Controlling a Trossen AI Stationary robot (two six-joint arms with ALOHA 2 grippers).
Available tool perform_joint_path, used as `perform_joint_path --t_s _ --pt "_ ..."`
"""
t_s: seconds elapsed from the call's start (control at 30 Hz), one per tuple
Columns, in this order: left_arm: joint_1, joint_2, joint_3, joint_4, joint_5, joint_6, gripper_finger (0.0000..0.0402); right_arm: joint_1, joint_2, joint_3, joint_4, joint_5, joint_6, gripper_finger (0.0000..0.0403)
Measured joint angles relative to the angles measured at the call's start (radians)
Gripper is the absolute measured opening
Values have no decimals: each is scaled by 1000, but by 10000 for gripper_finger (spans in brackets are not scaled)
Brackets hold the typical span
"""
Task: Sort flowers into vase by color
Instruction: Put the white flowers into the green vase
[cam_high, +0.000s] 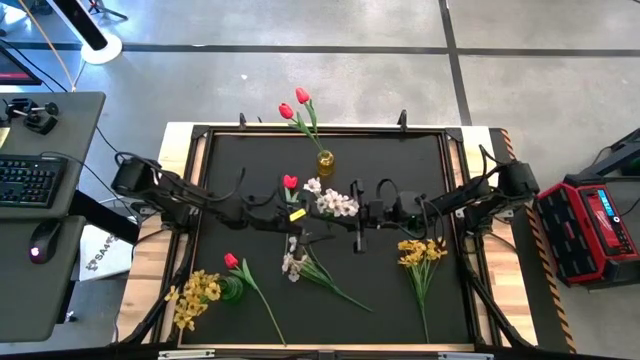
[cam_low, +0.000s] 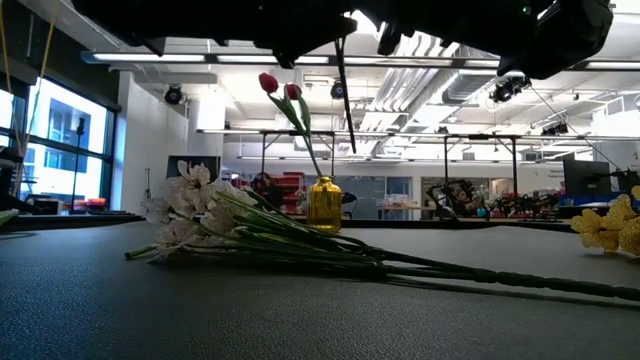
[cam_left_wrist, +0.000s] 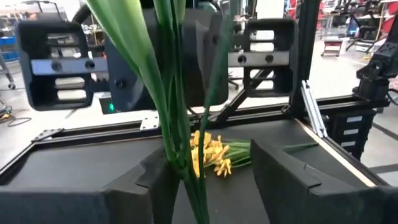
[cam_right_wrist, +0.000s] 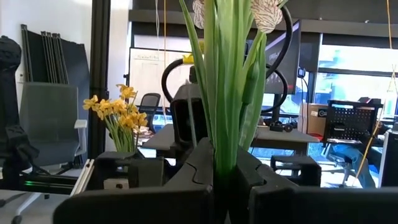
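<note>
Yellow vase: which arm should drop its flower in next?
Neither yet. The left pincer is open around green stems beside the yellow vase, which already has red tulips; the right pincer holds a white spray.

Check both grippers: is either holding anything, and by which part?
Only the right is. The left gripper is open around green stems, which run against one finger with the other standing apart. The right gripper is shut on the stems of a white blossom spray.

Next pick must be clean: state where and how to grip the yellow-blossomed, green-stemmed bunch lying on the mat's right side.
Grip the yellow-blossomed bunch at its bare green stem, below the blossoms, coming straight down with fingers across it. It lies flat, stem clear on both sides; the blossoms would probably crush.
</note>
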Motion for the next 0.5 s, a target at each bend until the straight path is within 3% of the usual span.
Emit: perform_joint_path --t_s 0.33,0.5 --pt "0 11 15 -7 -6 0 77 0 0 0 -28 -1 47 4" --pt "0 9 15 -26 -12 0 10 1 0 0 -72 -4 84 35"
